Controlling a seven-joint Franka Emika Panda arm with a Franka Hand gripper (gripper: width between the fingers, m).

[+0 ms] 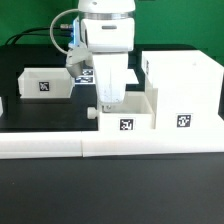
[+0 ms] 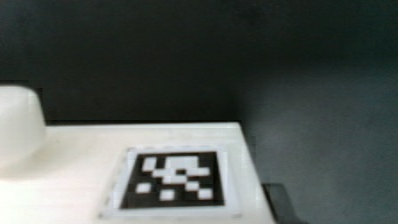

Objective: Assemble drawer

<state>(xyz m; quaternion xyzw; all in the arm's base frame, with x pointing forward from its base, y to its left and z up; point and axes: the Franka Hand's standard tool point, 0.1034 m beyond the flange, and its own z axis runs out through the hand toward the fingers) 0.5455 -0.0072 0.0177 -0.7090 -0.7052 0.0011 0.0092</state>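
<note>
The tall white drawer housing (image 1: 184, 88) stands at the exterior view's right, with a tag on its front. A small open-topped tray (image 1: 126, 115) sits beside it in the middle, with a white knob (image 1: 92, 112) on its side. A second tray (image 1: 45, 82) sits at the back left. My gripper (image 1: 108, 98) reaches down at the middle tray's rear wall. The fingertips are hidden there, so I cannot tell whether they hold it. The wrist view shows a blurred white tray surface (image 2: 80, 165) with a tag (image 2: 175, 180), the knob (image 2: 15, 135), and a dark finger (image 2: 278, 204) at the surface's edge.
The long low white border wall (image 1: 110, 148) runs along the front of the black table (image 1: 30, 112). The marker board (image 1: 84, 74) lies behind the gripper, mostly hidden by the arm. A cable hangs behind the arm.
</note>
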